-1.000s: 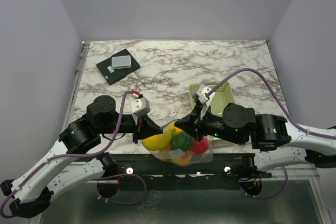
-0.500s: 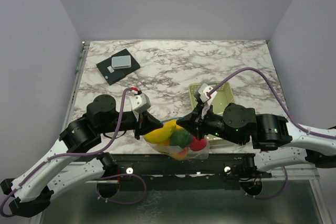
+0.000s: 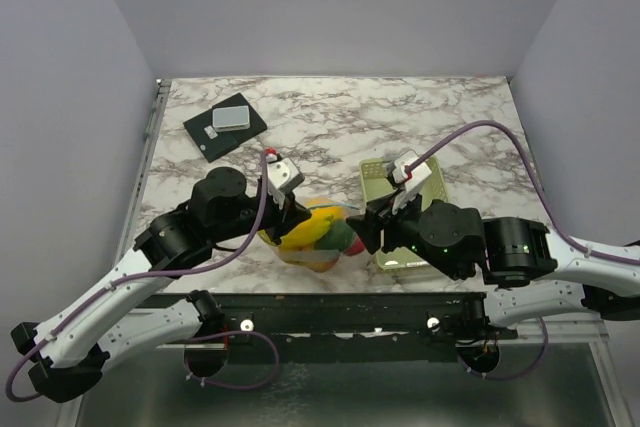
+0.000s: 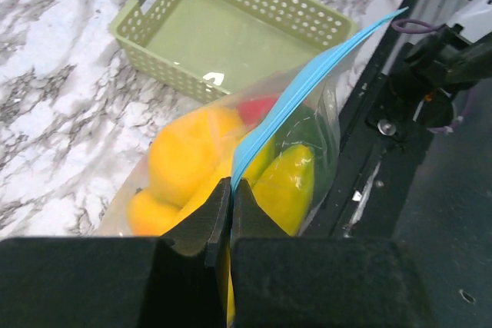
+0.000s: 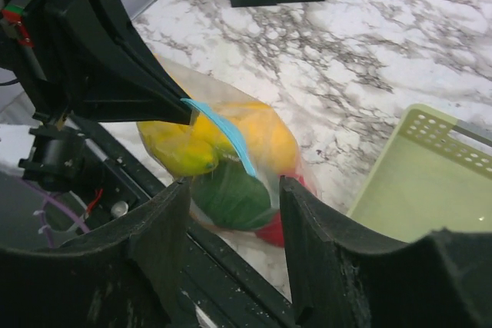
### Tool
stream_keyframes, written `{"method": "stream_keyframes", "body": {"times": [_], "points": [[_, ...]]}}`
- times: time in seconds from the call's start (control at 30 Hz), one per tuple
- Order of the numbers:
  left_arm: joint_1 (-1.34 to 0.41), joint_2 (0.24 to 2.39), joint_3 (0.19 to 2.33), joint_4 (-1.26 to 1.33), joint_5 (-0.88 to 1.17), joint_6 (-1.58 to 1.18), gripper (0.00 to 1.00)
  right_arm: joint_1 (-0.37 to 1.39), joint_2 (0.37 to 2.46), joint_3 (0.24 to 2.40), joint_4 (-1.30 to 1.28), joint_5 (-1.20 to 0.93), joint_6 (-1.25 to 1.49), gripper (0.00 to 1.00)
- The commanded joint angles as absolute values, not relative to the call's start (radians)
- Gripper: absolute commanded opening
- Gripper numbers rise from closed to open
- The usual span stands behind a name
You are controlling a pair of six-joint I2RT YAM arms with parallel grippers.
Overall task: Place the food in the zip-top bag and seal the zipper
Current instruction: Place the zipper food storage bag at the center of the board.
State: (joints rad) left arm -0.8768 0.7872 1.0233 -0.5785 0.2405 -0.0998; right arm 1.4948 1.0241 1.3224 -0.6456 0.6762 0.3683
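Pinching the zipper (image 4: pixel 300 91), left gripper (image 4: pixel 231 196); food (image 4: pixel 184 160) in zip-top bag (image 3: pixel 318 260); right gripper (image 5: pixel 233 190) spread, seemingly clear.

**Filled bag framed by parted jaws**

The right gripper (image 5: pixel 234 190) stands open, holding nothing. Beyond it, the left gripper (image 5: pixel 179 110) pinches the blue zipper (image 5: pixel 227 135) of the zip-top bag (image 5: pixel 201 151), which contains the food (image 5: pixel 265 132). A green basket (image 5: pixel 430 182) lies beside it on the marble table (image 5: pixel 369 59).

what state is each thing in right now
zip-top bag, filled, held by its top edge
zipper, looks pressed closed where visible
toy fruits, inside the bag
left claw, shut on the zipper
right claw, open, holding nothing
mesh basket, upright, empty
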Motion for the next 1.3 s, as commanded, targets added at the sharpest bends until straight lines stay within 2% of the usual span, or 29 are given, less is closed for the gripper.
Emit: {"method": "stream_keyframes", "body": {"times": [0.0,0.27,0.7,1.0,1.27], "points": [[-0.878,0.816,1.089,-0.532,0.094,-0.076,0.00,1.495,0.999,1.312,-0.734,0.847,0.431,0.57],[-0.878,0.955,1.135,-0.486,-0.187,-0.006,0.00,1.494,0.955,1.271,-0.764,0.927,0.465,0.63],[-0.861,1.240,1.287,-0.376,-0.407,0.162,0.00,1.495,0.825,1.198,-0.773,0.941,0.510,0.63],[-0.633,1.412,1.345,-0.249,-0.283,0.241,0.00,1.496,0.754,1.197,-0.779,0.942,0.483,0.63],[-0.537,1.512,1.406,-0.166,-0.301,0.275,0.00,1.495,0.732,1.188,-0.778,0.928,0.468,0.64]]}}
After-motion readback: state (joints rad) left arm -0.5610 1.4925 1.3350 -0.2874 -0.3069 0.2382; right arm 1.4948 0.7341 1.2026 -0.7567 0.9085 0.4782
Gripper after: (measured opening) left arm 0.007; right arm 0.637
